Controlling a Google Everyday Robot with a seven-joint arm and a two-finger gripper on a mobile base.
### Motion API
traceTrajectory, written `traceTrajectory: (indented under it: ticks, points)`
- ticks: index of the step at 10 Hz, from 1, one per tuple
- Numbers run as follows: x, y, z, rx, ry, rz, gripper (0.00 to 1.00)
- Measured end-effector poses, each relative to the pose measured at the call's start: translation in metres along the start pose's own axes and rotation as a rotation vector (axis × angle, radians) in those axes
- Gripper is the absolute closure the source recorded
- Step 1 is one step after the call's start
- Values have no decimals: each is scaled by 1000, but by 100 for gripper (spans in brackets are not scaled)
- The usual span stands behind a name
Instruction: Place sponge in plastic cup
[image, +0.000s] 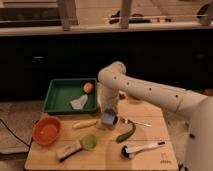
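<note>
At the far left of the wooden table (150, 161) sits an orange bowl (47, 131). Behind it is a green tray (59, 96) holding a crumpled white cloth (79, 102) and an orange fruit (88, 87). Near the front edge lies a wooden-backed brush (68, 150), with the light-green plastic cup (89, 142) touching its right end. A long yellow item (85, 123) lies just behind the cup. Further right, the gripper (109, 114) points down from the white arm (145, 90), pinching the blue-grey sponge (108, 120), which hangs tilted well above the tabletop, up and right of the cup. A green vegetable (126, 133) and a white-handled brush (143, 148) lie to the right.
</note>
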Motion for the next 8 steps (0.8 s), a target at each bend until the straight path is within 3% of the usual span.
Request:
traceTrajectory:
  ticks: [6, 8]
  points:
    - [-62, -55, 15, -34, -92, -262, 100]
    - [-68, -61, 23, -43, -103, -276, 100]
